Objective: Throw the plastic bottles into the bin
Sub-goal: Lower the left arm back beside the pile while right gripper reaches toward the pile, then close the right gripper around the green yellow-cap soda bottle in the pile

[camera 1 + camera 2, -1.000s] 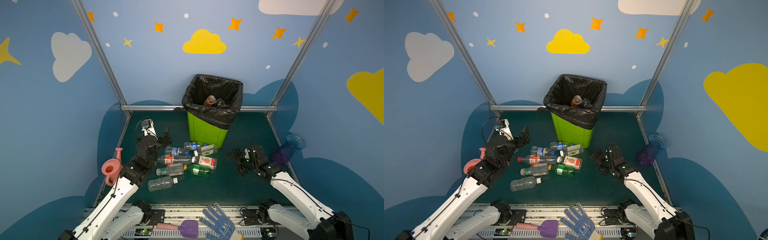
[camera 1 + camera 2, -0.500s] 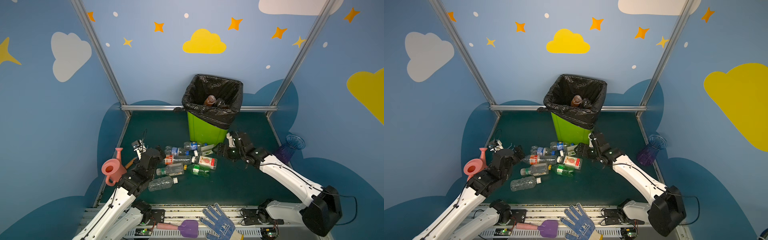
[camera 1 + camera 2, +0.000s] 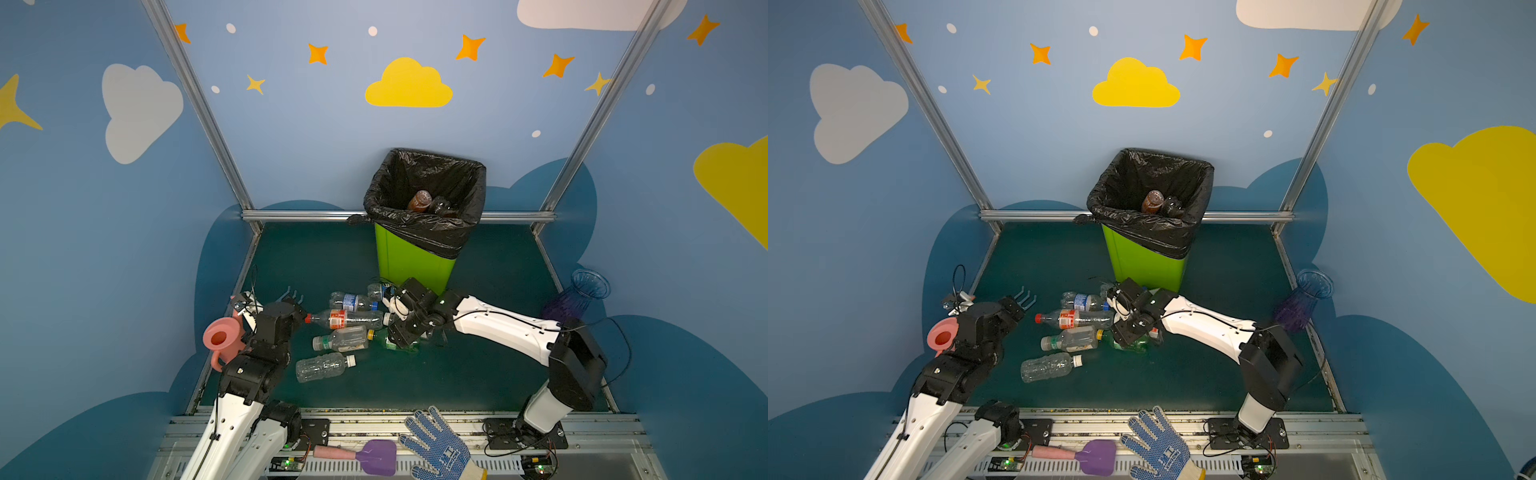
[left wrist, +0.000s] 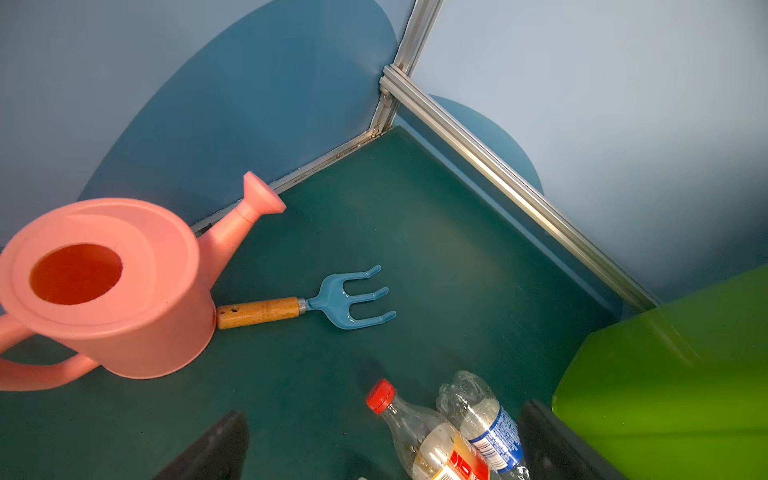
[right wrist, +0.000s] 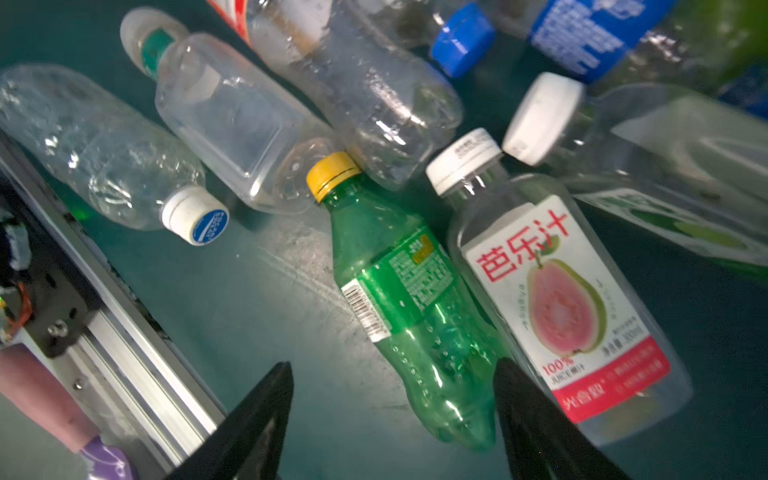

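Observation:
Several plastic bottles lie on the green floor in front of the lime-green bin (image 3: 415, 262), which has a brown bottle (image 3: 419, 201) inside its black bag. My right gripper (image 5: 392, 365) reaches down over the pile (image 3: 398, 337). It is open, with the base of a green bottle (image 5: 415, 299) between its fingers, close to one finger, and a guava-label bottle (image 5: 552, 299) just outside that finger. My left gripper (image 4: 384, 415) hangs low and open at the pile's left end (image 3: 296, 312). A red-capped bottle (image 4: 428, 436) and a blue-label bottle (image 4: 486, 419) lie between its fingers, untouched.
A pink watering can (image 3: 220, 340) and a blue hand rake (image 4: 349, 297) sit by the left wall beside the left arm. A purple vase (image 3: 577, 297) stands at the right wall. A dotted glove (image 3: 440, 446) and a purple trowel (image 3: 374, 457) lie on the front rail.
The right arm swung left from the right side onto the bottle pile and its jaws are open with the green bottle between them. The left gripper dropped low toward the red-capped bottle.

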`<state>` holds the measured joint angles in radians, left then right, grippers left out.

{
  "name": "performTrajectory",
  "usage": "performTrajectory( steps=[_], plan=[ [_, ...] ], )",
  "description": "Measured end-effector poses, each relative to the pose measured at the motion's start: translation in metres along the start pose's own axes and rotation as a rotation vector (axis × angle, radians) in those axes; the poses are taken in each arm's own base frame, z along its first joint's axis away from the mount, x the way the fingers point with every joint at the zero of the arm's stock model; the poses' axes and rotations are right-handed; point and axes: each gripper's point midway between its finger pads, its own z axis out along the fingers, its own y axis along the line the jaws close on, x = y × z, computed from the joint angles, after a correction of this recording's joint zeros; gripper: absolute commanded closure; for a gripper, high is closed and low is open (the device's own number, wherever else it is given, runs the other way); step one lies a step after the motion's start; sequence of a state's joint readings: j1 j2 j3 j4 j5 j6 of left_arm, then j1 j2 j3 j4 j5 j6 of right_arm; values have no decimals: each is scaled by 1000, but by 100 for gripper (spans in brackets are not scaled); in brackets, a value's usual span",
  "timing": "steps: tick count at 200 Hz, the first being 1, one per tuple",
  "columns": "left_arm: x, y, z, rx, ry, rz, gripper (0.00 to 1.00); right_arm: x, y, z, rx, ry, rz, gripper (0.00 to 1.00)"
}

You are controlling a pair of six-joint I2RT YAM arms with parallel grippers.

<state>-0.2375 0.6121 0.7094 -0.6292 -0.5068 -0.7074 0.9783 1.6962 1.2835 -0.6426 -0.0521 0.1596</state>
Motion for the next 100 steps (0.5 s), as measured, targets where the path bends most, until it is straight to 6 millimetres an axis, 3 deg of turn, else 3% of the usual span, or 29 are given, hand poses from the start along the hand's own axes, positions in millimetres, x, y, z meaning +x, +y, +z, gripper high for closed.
performTrajectory(
  steps=[100],
  plan=[
    [14,5,5,-11,52,30,0,23,15,51,84,248,-270,21]
  ],
)
